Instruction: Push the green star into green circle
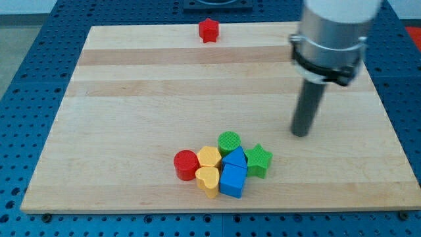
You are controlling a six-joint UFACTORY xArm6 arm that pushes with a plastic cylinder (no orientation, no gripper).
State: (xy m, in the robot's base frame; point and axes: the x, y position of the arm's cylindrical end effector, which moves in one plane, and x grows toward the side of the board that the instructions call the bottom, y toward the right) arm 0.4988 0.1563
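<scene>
The green star [258, 160] lies near the view's bottom, at the right end of a tight cluster of blocks. The green circle [229, 141] stands up and to the left of it, with a blue triangle block [234, 158] between them. The star touches the blue blocks; it is apart from the green circle. My tip [300, 133] rests on the board up and to the right of the star, a short gap away, touching no block.
The cluster also holds a red circle [186, 164], a yellow hexagon-like block [209, 157], a yellow heart [208, 180] and a blue cube [233, 181]. A red block [208, 29] sits alone at the board's top edge. The wooden board [131, 99] lies on a blue perforated table.
</scene>
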